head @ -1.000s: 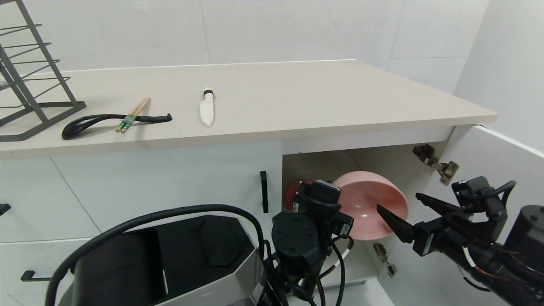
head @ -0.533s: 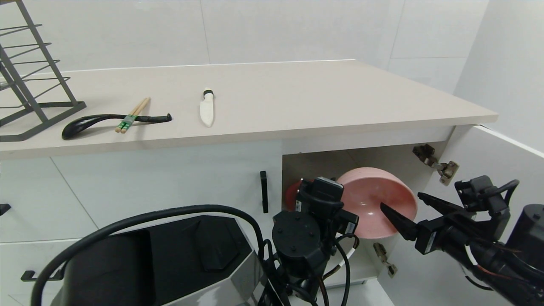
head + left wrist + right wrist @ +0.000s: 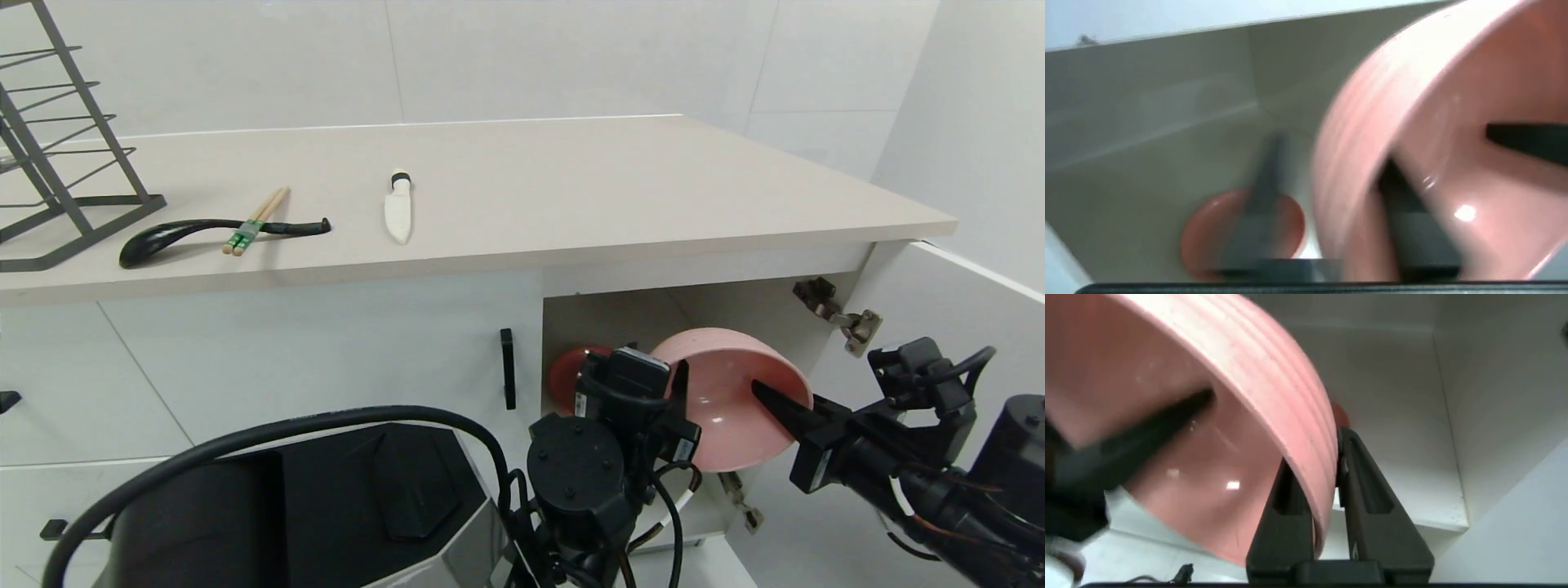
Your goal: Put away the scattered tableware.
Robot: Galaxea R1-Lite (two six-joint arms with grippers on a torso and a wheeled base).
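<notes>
The bowl [image 3: 718, 408] hangs tilted on its side in the mouth of the open cabinet [image 3: 620, 314], just in front of a red dish [image 3: 567, 376]. The left gripper [image 3: 1331, 208] is opening at its rim, one finger inside and one outside, and the right gripper [image 3: 1317, 453] pinches the opposite rim likewise. A ladle [image 3: 171, 237], chopsticks [image 3: 255, 220] and a knife [image 3: 397, 214] lie on the counter [image 3: 571, 188].

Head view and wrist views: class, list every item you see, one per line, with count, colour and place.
pink bowl: one, pink, tipped on edge at the open cupboard
dish: one, red, inside the cupboard
ladle: one, black, on the countertop
chopsticks: one pair, tan, across the ladle's handle
knife: one, white, on the countertop
rack: one, grey, countertop's left end
left pincer: one, black, at the bowl's rim
right pincer: one, black, shut on the bowl's rim
</notes>
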